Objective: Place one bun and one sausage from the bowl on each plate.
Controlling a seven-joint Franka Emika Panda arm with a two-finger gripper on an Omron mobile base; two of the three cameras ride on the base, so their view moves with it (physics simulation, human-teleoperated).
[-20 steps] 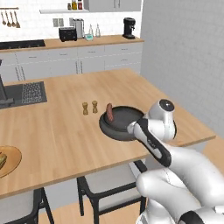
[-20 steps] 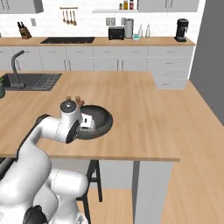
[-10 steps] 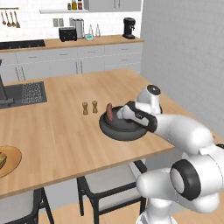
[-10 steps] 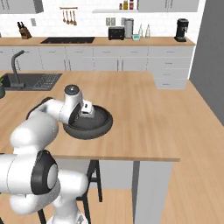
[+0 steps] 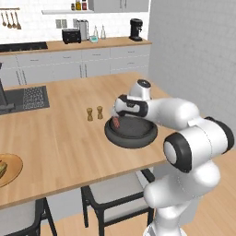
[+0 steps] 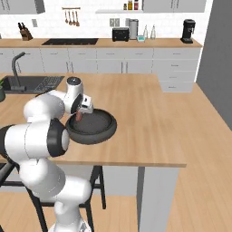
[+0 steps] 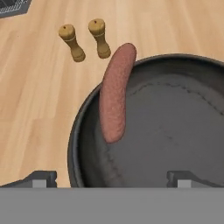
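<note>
The claw (image 7: 111, 177) hung over the bowl (image 7: 183, 131), finger tips spread wide and holding nothing. The sausage (image 7: 116, 94) leaned on the bowl's rim, one end down inside, beside two small shakers (image 7: 85, 40) on the worktop (image 7: 30, 100). Reddish-brown, rounded and a little bumpy, it probably was light, slightly soft and apt to roll; a hold across its middle seemed safest.

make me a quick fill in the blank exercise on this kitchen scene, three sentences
1. The sausage leans against the rim of the dark ____, one end poking above it.
2. Just beyond the bowl on the wooden counter stand ____ small wooden shakers.
3. The gripper hovers over the bowl with its fingertips apart, holding ____.

Missing words: bowl; two; nothing
</note>
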